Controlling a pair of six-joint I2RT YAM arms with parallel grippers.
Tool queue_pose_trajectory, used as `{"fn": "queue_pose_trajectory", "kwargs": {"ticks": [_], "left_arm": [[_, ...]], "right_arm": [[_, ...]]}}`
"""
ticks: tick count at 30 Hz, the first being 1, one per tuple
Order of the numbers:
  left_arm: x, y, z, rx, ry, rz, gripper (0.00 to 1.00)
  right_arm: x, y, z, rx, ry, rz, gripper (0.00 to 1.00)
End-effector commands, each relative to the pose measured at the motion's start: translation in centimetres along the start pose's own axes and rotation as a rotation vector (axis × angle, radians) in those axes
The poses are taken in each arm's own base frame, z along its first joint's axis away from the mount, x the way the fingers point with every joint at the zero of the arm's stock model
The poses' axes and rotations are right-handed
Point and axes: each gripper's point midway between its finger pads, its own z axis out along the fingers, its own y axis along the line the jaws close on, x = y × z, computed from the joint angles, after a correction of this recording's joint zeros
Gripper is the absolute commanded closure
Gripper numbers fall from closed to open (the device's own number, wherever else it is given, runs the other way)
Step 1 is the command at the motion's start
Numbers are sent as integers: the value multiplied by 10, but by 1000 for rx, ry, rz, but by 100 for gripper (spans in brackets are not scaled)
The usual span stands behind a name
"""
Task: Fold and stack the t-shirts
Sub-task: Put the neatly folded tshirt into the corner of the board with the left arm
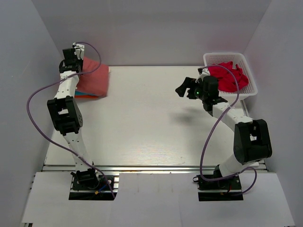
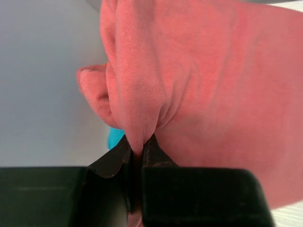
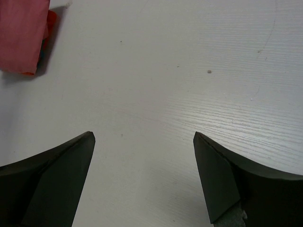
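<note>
The salmon tee [image 1: 96, 78] lay far across the counter [image 1: 151, 123] from the basket [image 1: 251, 90], its limp, light cotton pinched in the left jaws. The right jaws gaped empty beside the basket, whose crumpled crimson tee [image 1: 227, 75] probably wanted gripping at a hem.

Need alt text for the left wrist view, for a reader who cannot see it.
The left gripper is shut on a bunched fold of the salmon-red t-shirt, which fills most of the frame. A sliver of teal fabric peeks out beneath the shirt, and a plain grey wall lies to the left.
</note>
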Motion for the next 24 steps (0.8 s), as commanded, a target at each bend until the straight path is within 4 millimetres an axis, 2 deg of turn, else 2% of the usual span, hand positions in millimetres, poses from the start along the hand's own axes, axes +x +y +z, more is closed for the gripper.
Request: {"fn": "queue_pose_trajectory", "kwargs": {"ticks": [1, 5, 7, 9, 10, 11, 12, 13, 14, 17, 24], "left_arm": [[-34, 36, -13, -79, -95, -44, 100], [-20, 46, 2, -114, -72, -33, 100], [-4, 54, 14, -137, -43, -40, 100], [2, 66, 20, -188, -21, -47, 98], [5, 71, 22, -219, -7, -48, 81], [7, 73, 24, -237, 2, -48, 56], [11, 76, 29, -272, 10, -75, 16], [18, 85, 30, -305, 36, -88, 1], [11, 90, 28, -318, 28, -92, 0], [10, 91, 28, -331, 32, -143, 0], [-23, 67, -13, -205, -71, -242, 0]], "right_arm": [[-24, 15, 5, -47, -46, -8, 10], [-22, 17, 9, -60, -32, 1, 10], [-17, 16, 12, -59, -14, 6, 10], [-19, 16, 13, -62, -13, 7, 10], [-17, 16, 15, -63, -4, 10, 10], [-18, 15, 15, -61, -4, 7, 10], [-17, 14, 16, -58, 0, 5, 10], [-16, 15, 18, -62, 5, 5, 10], [-17, 15, 18, -65, 7, 6, 10], [-14, 18, 19, -80, 23, 2, 10], [-13, 23, 14, -101, 32, -35, 10]]}}
